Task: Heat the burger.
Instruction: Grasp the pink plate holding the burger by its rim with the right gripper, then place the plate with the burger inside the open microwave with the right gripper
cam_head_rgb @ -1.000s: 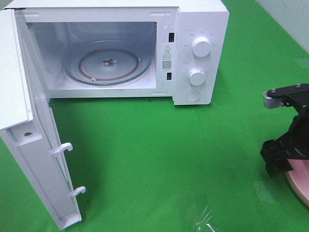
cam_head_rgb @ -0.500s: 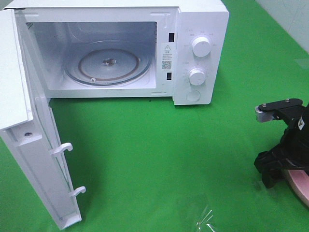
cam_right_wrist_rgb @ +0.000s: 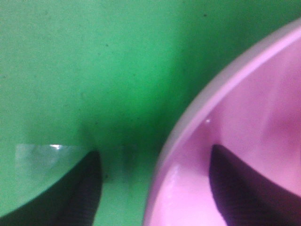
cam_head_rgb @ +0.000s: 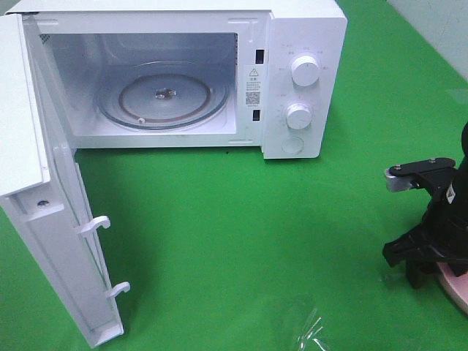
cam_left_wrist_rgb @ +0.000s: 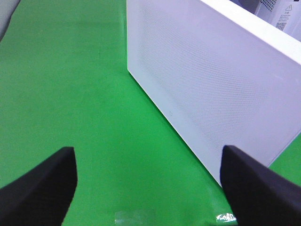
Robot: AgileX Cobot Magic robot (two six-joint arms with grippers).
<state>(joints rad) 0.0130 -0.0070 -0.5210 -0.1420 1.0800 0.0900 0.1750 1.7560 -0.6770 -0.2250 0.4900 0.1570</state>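
Burger sits outside all my views; right fingers (cam_right_wrist_rgb: 235,188) stand apart astride the curved rim of the glossy pink plate (cam_right_wrist_rgb: 188,122) on the matte green worktop (cam_head_rgb: 241,219), left fingers (cam_left_wrist_rgb: 42,188) apart near the flat white microwave door (cam_left_wrist_rgb: 211,80).

Bright, even light from above, no hard shadows; soft shade on green cloth (cam_head_rgb: 241,241) under microwave (cam_head_rgb: 307,29) front. White door (cam_head_rgb: 22,110) nearly blown out. Glare on clear film (cam_head_rgb: 313,333). Right wrist view v. blurry: pink plate (cam_right_wrist_rgb: 263,94) & right gripper (cam_right_wrist_rgb: 154,153) fingers (cam_right_wrist_rgb: 75,193) out of focus, dark shade btwn.
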